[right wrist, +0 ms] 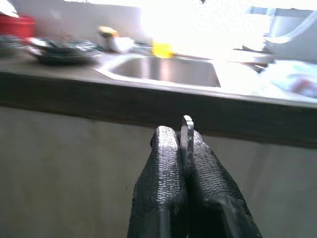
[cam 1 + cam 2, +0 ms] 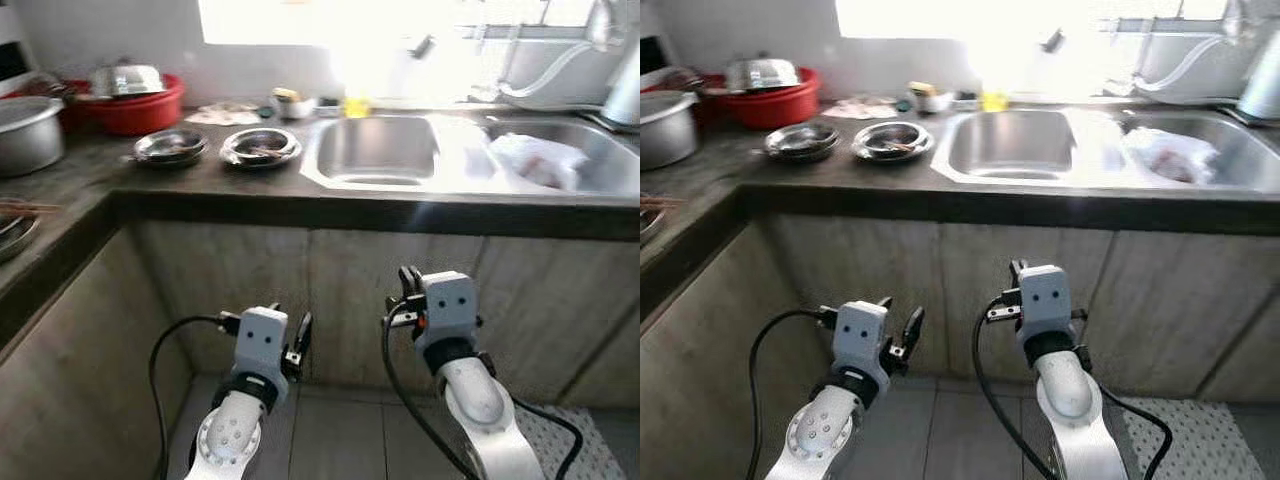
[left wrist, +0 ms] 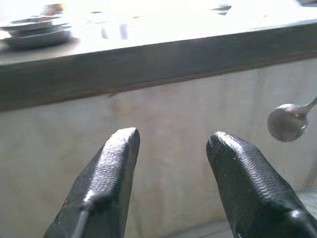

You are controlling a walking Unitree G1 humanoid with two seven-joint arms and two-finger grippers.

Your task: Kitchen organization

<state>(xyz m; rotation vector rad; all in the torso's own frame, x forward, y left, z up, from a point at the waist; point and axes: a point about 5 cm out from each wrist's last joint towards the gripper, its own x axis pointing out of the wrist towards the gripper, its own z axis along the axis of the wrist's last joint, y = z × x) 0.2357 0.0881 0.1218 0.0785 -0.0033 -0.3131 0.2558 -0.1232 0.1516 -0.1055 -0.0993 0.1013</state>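
My right gripper [image 1: 182, 136] is shut on the thin metal handle of a spoon [image 1: 186, 133], held low in front of the cabinet below the counter [image 2: 250, 195]. The spoon's bowl [image 3: 285, 122] shows in the left wrist view, off to one side of the left gripper. My left gripper [image 3: 171, 141] is open with nothing between its fingers, also low before the cabinet front, left of the right gripper [image 2: 408, 285]. A double steel sink [image 2: 375, 150] lies straight ahead in the counter.
Two steel plates [image 2: 170, 147] [image 2: 260, 147] sit left of the sink. A red basin [image 2: 135, 110] and a steel pot [image 2: 25, 135] stand at the far left. A white bundle [image 2: 540, 160] lies in the right basin. A patterned mat [image 2: 560, 440] covers the floor at right.
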